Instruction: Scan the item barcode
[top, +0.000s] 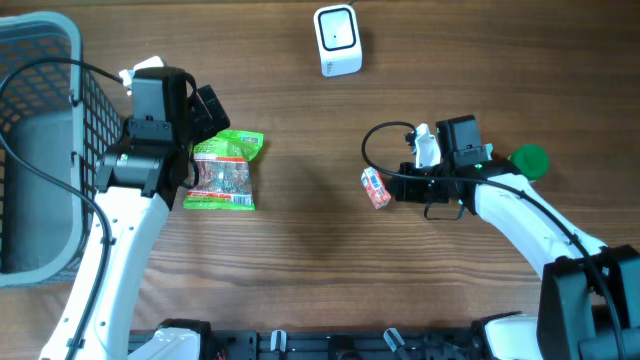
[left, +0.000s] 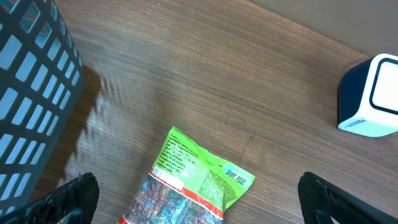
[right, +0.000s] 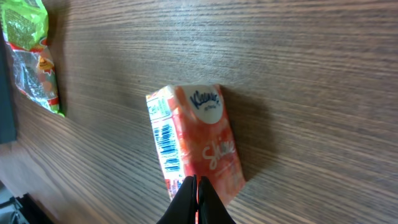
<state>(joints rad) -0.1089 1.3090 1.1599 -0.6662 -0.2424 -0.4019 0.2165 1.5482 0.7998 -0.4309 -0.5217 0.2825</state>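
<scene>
Overhead | basket (top: 45, 22) left | scanner (top: 337, 40) top centre | snack bag (top: 225, 172) mid-left

Matt wood-grain table (top: 300, 260), glossy plastic tissue pkt (right: 199, 143), plastic basket (top: 30, 150)

A green snack packet (left: 193, 180) lies low in the middle on a brown wooden table (left: 205, 81). The left end effector (left: 202, 199) shows two dark fingers (left: 74, 196) in the bottom corners, spread wide. A grey lattice basket (left: 31, 93) fills the upper left, and a white scanner (left: 373, 96) sits at the right edge.
</scene>
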